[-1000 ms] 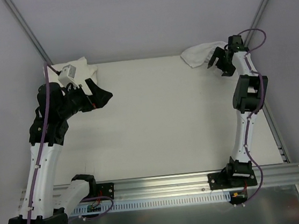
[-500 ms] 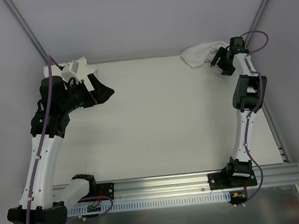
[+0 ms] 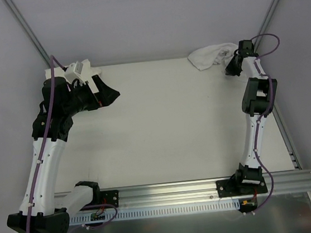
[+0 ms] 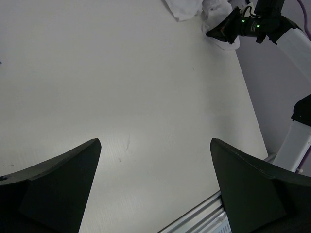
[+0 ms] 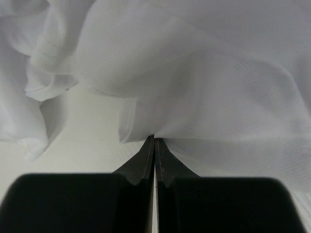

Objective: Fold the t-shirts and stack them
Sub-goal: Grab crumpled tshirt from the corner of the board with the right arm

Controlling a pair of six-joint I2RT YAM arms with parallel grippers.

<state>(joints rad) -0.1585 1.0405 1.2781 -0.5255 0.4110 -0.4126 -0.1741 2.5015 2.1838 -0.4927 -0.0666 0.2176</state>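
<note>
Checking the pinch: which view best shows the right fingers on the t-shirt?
Right wrist view: the right gripper, fingers shut, pinches a t-shirt fold up close. Top and left wrist views show it only small, at the crumpled cloth's edge.

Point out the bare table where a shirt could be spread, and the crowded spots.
Bare: the middle of the table, from the arms' mounting rail up to the far edge, between the two arms. Crowded: the far right corner, where the crumpled t-shirt lies pinched in the shut right fingers, and the far left corner by the open left fingers.
</note>
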